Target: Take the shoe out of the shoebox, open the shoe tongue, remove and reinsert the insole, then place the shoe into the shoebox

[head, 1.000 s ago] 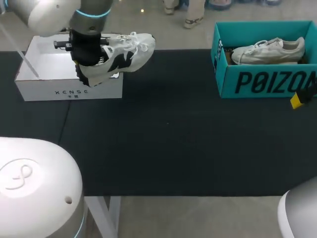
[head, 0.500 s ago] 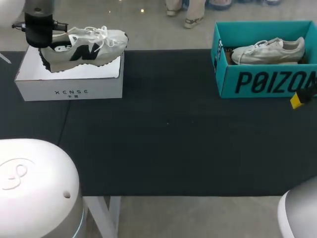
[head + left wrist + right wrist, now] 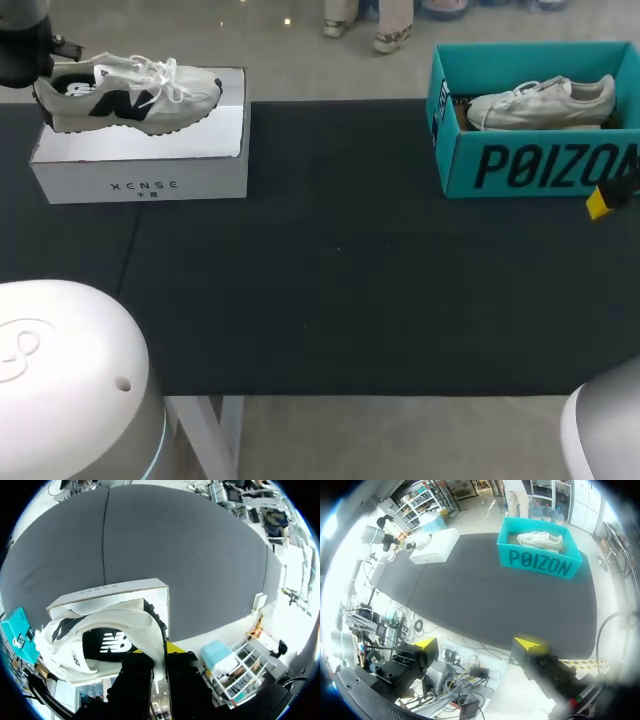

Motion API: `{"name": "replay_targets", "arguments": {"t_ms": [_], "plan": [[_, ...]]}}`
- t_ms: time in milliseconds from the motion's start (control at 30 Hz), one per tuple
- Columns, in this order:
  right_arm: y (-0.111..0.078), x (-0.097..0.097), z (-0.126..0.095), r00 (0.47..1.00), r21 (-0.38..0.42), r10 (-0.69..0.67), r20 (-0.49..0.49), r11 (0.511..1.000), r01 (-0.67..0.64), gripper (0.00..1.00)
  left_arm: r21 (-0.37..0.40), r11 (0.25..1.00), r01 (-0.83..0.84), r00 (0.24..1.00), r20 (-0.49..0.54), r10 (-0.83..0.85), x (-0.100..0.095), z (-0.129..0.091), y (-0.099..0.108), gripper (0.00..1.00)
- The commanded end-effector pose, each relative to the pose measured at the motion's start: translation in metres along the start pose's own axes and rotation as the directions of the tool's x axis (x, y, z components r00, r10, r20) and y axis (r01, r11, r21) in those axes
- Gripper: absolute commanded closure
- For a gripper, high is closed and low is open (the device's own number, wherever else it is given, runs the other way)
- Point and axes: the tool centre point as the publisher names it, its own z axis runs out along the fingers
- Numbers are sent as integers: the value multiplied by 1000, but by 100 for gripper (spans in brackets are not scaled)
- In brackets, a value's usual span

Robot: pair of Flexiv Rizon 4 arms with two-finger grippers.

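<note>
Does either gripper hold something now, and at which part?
The left gripper holds the white sneaker at its heel end, over the white shoebox. The right gripper is open and empty.

You see the shoe (image 3: 135, 92), white and grey with a black letter on its side, level and sole down over the open white shoebox (image 3: 140, 172), its toe towards 3 o'clock. The shoebox stands at 10 o'clock on the table (image 3: 340, 300).

A wide passage ran over the black mat (image 3: 340, 250) between the white shoebox (image 3: 140, 172), shoe (image 3: 130, 92) above it, and the teal shoebox (image 3: 530, 165).
</note>
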Motion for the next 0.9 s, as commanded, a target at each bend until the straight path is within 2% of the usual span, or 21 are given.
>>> {"name": "replay_targets", "arguments": {"t_ms": [33,200,600,900], "plan": [[3,0,0,1000,7,1,0,1000,-1,0,-5,1000,-21,997,75,22,10,17,5,100],[3,0,0,1000,7,1,0,1000,-1,0,10,999,-30,994,108,29,11,38,6,100],[3,0,0,1000,7,1,0,1000,-1,0,36,997,-61,993,100,58,0,84,5,100],[3,0,0,1000,7,1,0,1000,-1,0,52,995,-83,990,117,76,-9,104,-1,100]]}}
